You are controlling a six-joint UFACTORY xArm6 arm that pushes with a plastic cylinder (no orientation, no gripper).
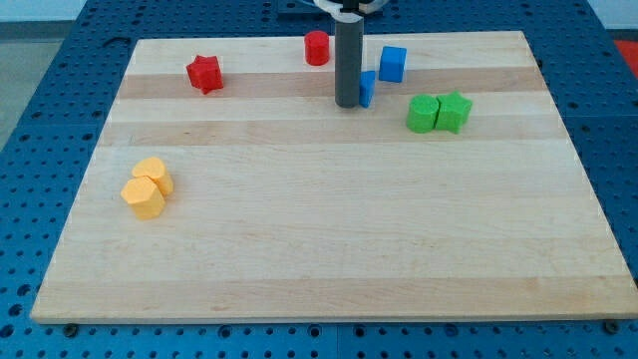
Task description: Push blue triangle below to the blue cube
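Note:
The blue cube (pixel 393 63) sits near the view's top, right of centre. The blue triangle (pixel 368 88) lies just below and left of it, partly hidden behind my rod. My tip (pixel 348 104) rests on the board against the triangle's left side. Only a narrow blue strip of the triangle shows to the right of the rod.
A red cylinder (pixel 317 47) stands at the top left of my rod. A red star (pixel 204 73) lies at the upper left. Two green blocks (pixel 438 113) sit side by side at the right. Two yellow blocks (pixel 148 187) lie at the left. The wooden board (pixel 329 249) ends at the blue pegboard.

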